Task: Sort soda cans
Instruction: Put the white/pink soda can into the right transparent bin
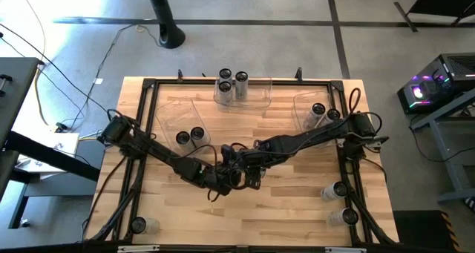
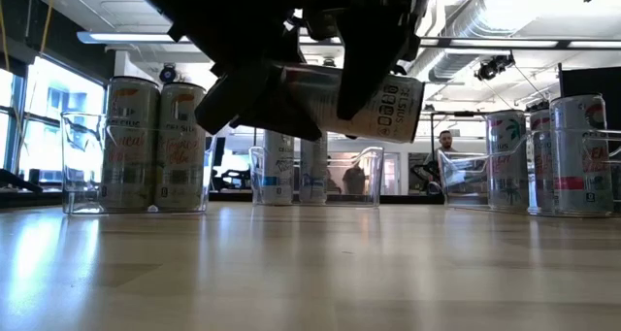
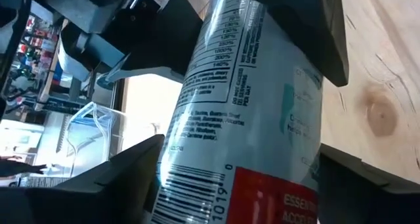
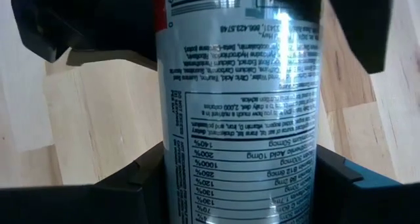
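Note:
One soda can (image 2: 383,103), silvery with small print and a red patch, hangs tilted above the middle of the table, where both grippers meet. My right gripper (image 4: 236,184) is shut on it. My left gripper (image 3: 239,178) stands open, its fingers close on either side of the can's red-patch end (image 3: 275,198); I see no clear touch. From above, the arms hide the can. More soda cans stand in three clear bins: two at the left (image 1: 189,136), three at the far middle (image 1: 231,84), three at the right (image 1: 325,112). My right gripper pinches the can's round side at the printed-table part (image 4: 236,152) between its two fingers (image 4: 141,181). It comes slanting down from the table's right. The can is lifted clear of the table and tilted, near level.
Loose cans lie on the table at the near left (image 1: 145,225) and near right (image 1: 334,190), (image 1: 343,217). The clear bins stand at the left (image 1: 167,112), far middle (image 1: 256,97) and right (image 1: 304,108). A black frame (image 1: 148,82) rims the table.

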{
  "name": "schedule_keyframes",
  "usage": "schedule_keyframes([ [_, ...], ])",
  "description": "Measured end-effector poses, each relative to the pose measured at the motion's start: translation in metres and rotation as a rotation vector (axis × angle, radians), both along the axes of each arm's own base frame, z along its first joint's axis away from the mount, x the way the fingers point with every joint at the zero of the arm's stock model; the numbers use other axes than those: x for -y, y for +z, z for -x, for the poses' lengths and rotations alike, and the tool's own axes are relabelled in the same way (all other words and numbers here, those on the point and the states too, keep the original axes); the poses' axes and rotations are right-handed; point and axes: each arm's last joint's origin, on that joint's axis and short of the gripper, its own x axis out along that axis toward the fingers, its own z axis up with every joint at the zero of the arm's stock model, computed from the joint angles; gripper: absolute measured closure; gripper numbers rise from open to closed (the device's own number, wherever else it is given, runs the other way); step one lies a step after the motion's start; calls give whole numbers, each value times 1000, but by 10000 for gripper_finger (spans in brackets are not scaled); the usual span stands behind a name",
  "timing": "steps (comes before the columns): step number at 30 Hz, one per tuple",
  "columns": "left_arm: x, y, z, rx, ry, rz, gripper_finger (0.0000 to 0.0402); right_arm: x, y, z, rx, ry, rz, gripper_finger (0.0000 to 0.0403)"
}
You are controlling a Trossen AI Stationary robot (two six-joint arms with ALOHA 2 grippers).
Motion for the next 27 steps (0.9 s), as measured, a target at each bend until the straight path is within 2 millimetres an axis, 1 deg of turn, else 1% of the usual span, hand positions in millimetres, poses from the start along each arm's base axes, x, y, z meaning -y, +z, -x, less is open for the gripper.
schedule_keyframes([
  [3, 0, 0, 0, -8, -10, 2, 107, 1, 0, 0, -2, 9, 2, 174],
  [7, 1, -1, 0, -15, -18, 16, 150, -1, 0, 0, 1, 41, 11, 174],
  [8, 1, -1, 1, -11, -10, 27, 154, -1, 0, 0, 6, 44, 14, 171],
  [13, 0, -4, 3, 47, 80, 127, 156, -4, 1, -2, 40, 30, 69, 107],
  [15, -4, -11, 8, 63, 119, 148, 157, -7, 3, 1, 46, 16, 131, 94],
  [17, -8, -21, 15, 49, 147, 167, 157, -14, 7, 7, 46, 9, 216, 91],
  [19, -12, -32, 23, 28, 167, 177, 157, -23, 16, 16, 66, 6, 286, 89],
  [21, -13, -38, 29, 49, 178, 206, 157, -32, 25, 26, 82, 4, 357, 88],
  [25, -13, -34, 38, 160, 189, 268, 157, -49, 43, 45, 142, -13, 461, 87],
  [27, -13, -31, 42, 208, 186, 293, 157, -59, 48, 53, 173, -9, 495, 86],
])
